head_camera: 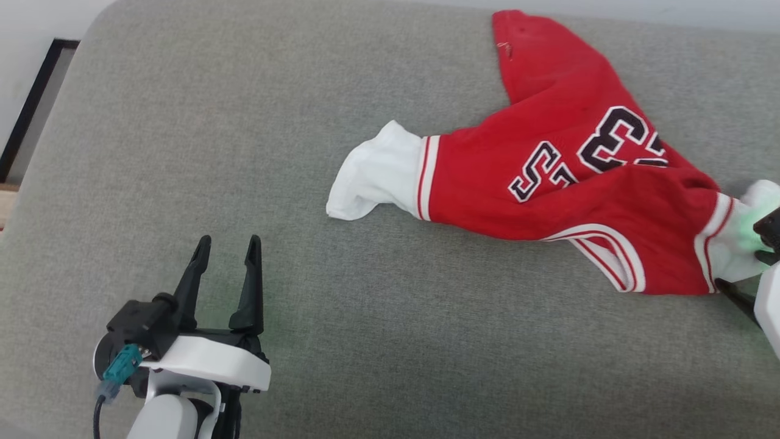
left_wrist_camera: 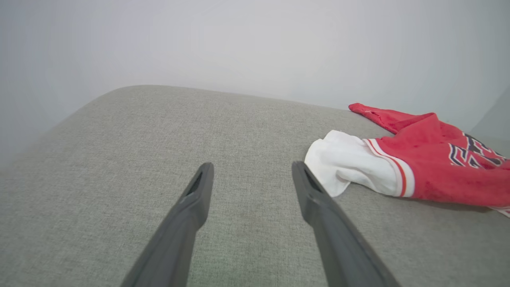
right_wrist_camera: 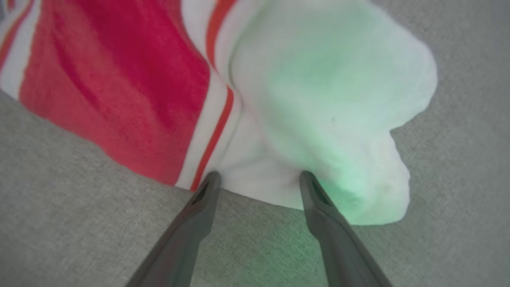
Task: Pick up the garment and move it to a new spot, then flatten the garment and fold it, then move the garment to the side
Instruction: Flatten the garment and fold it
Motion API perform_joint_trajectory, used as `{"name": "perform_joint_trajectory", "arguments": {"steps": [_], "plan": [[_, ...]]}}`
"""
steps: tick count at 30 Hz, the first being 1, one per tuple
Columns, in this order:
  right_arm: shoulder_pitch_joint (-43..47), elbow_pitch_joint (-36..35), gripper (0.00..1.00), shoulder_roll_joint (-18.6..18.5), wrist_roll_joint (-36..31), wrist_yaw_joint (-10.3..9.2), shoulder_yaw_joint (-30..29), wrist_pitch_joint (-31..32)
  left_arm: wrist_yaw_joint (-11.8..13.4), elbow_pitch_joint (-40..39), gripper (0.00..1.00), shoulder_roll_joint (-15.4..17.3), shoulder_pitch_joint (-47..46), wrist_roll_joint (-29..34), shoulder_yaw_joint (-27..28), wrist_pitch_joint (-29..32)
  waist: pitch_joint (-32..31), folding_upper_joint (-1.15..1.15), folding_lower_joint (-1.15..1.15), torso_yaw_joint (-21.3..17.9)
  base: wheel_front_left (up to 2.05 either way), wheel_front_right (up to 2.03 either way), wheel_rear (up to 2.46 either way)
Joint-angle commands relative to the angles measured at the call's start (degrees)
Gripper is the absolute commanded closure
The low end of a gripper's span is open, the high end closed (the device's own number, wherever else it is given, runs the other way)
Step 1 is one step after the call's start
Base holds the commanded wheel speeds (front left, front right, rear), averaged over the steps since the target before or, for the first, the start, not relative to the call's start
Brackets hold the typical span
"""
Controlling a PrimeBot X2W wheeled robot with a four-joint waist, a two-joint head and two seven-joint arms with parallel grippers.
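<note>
The garment (head_camera: 548, 177) is a red jersey T-shirt with white sleeves and black lettering, lying crumpled on the grey cushion at the right. One white sleeve (head_camera: 375, 174) points left. My left gripper (head_camera: 226, 247) stands open over bare cushion, well to the lower left of that sleeve (left_wrist_camera: 346, 165). In the left wrist view the gripper (left_wrist_camera: 252, 171) has nothing between its fingers. At the right edge my right gripper (head_camera: 746, 256) is open, its fingertips (right_wrist_camera: 211, 181) straddling the lower edge of the other white sleeve (right_wrist_camera: 318, 119). The jaws are spread and are not pinching the cloth.
The grey fabric cushion (head_camera: 213, 122) spans the view, with a rounded corner at the far left. A pale wall (left_wrist_camera: 255, 44) rises behind it. A dark-framed strip (head_camera: 27, 116) lies beyond the left edge.
</note>
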Motion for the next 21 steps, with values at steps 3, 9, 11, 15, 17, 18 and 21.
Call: {"name": "perform_joint_trajectory", "arguments": {"steps": [3,9,11,15,17,18,21], "plan": [[0.3,2.2,0.00,0.0,1.2,-0.03,2.1,2.8,-1.6,-0.8,0.00,-1.7,0.7,1.9,2.0,-0.3,1.2,0.00,0.00,0.7,0.00,0.00,0.00],[0.2,3.7,0.49,1.1,3.0,-0.09,5.7,5.7,-4.5,-1.8,0.00,-4.2,-0.3,4.7,5.4,-0.3,2.9,0.00,0.00,0.6,0.00,0.00,0.00],[-0.1,4.3,1.00,0.9,3.0,-0.16,6.6,5.6,-5.7,-2.3,0.00,-4.6,-1.2,5.0,6.7,-0.3,3.2,0.00,0.00,0.3,0.00,0.00,0.00],[-0.7,5.2,1.00,1.1,3.2,-0.24,5.4,4.0,-6.7,-3.1,0.00,-2.5,-3.3,5.6,6.3,-0.3,3.1,0.00,0.00,-0.3,0.00,0.00,0.00],[-0.3,5.0,1.00,1.7,3.5,-0.23,4.9,2.9,-7.0,-2.9,0.00,-0.4,-5.0,5.6,4.9,-0.3,2.7,0.00,0.00,-0.6,0.00,0.00,0.00],[-0.2,4.8,1.00,1.8,3.5,-0.21,4.7,2.3,-7.1,-2.6,0.00,1.0,-6.1,5.4,3.8,-0.3,2.6,0.00,0.00,-0.7,0.00,0.00,0.00],[-0.3,4.0,1.00,2.5,2.8,-0.15,4.1,0.3,-7.2,-2.7,0.00,6.8,-10.9,2.5,-4.5,3.7,2.2,0.00,0.00,-1.0,0.00,0.00,0.00]]}}
